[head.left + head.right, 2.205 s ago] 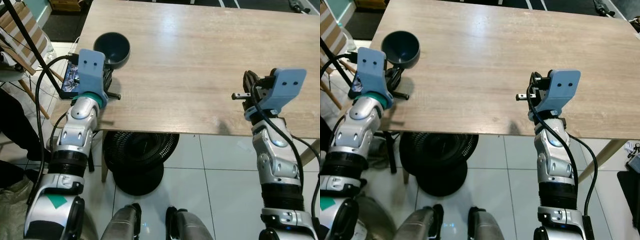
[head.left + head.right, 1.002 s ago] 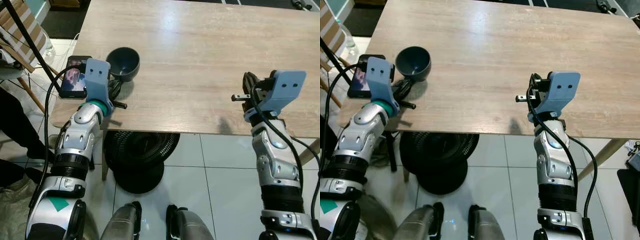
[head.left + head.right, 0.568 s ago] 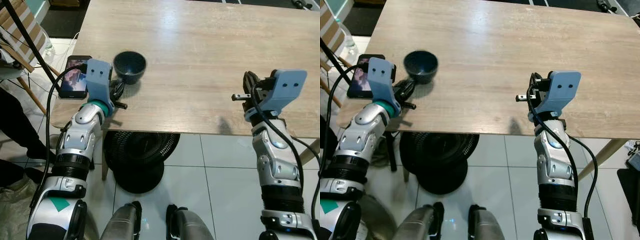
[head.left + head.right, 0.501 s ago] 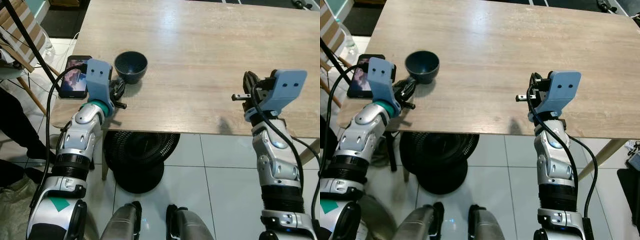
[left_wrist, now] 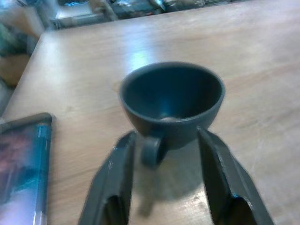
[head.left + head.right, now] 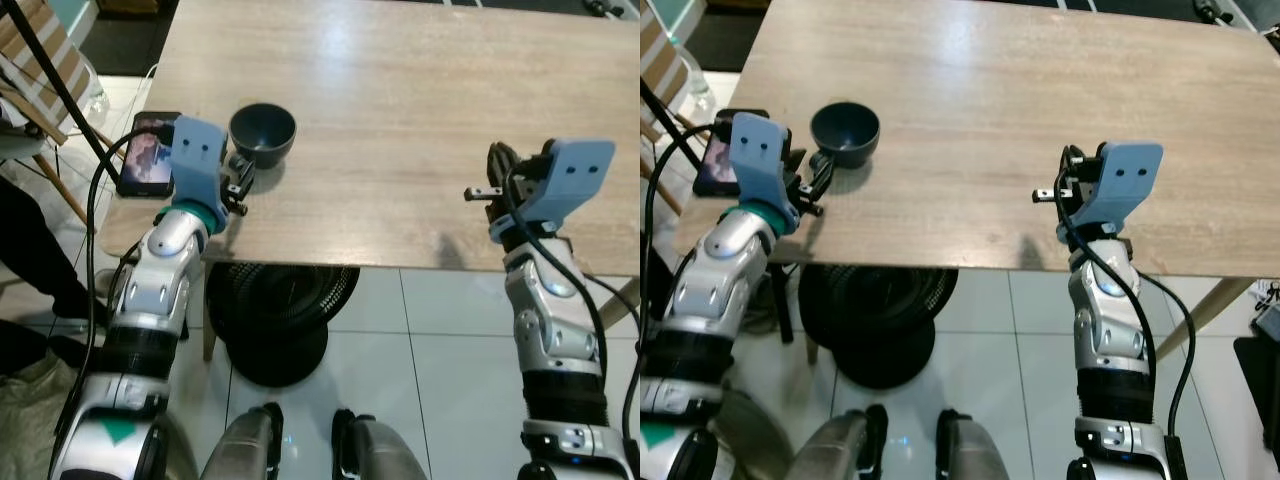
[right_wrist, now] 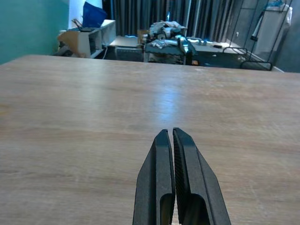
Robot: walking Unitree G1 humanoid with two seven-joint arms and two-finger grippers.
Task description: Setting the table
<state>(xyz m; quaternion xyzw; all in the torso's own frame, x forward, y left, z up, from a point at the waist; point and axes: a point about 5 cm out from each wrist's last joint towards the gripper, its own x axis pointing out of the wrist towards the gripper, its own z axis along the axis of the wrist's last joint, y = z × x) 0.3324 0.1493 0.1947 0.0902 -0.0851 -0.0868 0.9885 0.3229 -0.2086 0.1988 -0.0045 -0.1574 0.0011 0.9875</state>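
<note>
A dark grey cup [image 6: 262,130] stands upright on the wooden table [image 6: 400,90] near its front left corner. My left gripper [image 6: 240,182] is open just in front of it. In the left wrist view the cup [image 5: 171,98] has its small handle [image 5: 151,150] between my two spread fingers [image 5: 117,178], and neither finger touches it. My right gripper [image 6: 480,192] hovers shut and empty over the table's near right part; in the right wrist view its fingertips [image 7: 172,133] are pressed together.
A phone [image 6: 148,165] with a lit screen lies on the table's left edge beside my left wrist. A black round fan [image 6: 280,320] stands on the tiled floor under the near edge. A wooden chair [image 6: 45,60] and a person's dark leg [image 6: 25,250] are at the left.
My left gripper brought the cup rightwards away from the table's left edge, past the phone, then opened and drew back slightly. The right arm has not moved.
</note>
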